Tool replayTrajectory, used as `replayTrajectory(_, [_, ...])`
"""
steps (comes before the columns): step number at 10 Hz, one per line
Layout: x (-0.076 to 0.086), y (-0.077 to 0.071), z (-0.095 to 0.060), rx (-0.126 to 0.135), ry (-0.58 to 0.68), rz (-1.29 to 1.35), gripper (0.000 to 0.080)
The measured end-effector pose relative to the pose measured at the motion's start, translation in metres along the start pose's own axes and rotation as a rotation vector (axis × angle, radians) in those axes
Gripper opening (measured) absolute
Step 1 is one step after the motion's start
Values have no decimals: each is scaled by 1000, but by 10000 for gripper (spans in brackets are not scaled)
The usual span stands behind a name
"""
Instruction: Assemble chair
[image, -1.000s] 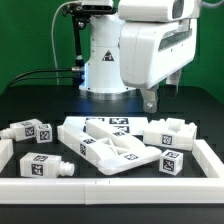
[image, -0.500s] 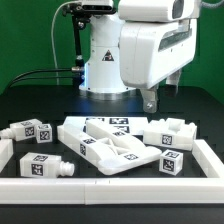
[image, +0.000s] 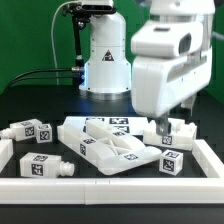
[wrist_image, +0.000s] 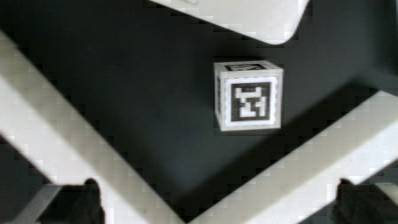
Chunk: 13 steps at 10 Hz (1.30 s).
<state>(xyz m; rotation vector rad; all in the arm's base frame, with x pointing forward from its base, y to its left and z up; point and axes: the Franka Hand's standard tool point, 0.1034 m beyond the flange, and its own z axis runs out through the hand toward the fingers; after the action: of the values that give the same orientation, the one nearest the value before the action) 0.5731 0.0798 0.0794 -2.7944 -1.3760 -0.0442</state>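
Note:
The chair's white parts lie loose on the black table. A big open frame (image: 105, 148) is in the middle. Two tagged pegged blocks (image: 30, 130) (image: 47, 167) lie at the exterior view's left, and two more blocks (image: 176, 131) (image: 168, 162) at its right. My gripper (image: 162, 126) hangs open just above the right-hand blocks, holding nothing. In the wrist view a small tagged block (wrist_image: 249, 95) lies inside a corner of white rails (wrist_image: 329, 150). My gripper (wrist_image: 217, 202) stands wide with its dark fingertips (wrist_image: 75, 203) on either side of that corner.
A white rail (image: 110, 186) fences the table's front and runs up the right side (image: 210, 155). The marker board (image: 112, 125) lies behind the big frame. The robot's base (image: 105, 60) stands at the back, with cables at the left.
The arm has swung toward the exterior view's right and come lower, from beside the base to over the right-hand blocks. The jaws stayed open and the parts have not moved.

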Motion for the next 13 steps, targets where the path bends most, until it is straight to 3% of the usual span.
replayTrajectory(3, [-1,-1,3,5,-4,3,650])
replayTrajectory(6, [-10,-23,43,17,1,-5,650])
replayTrajectory(9, [-11,-22,44,22,-4,-4,650])
replayTrajectory(11, [-17,-24,66,25,4,-13,650])
replayTrajectory(13, [-17,-24,68,24,6,-12,624])
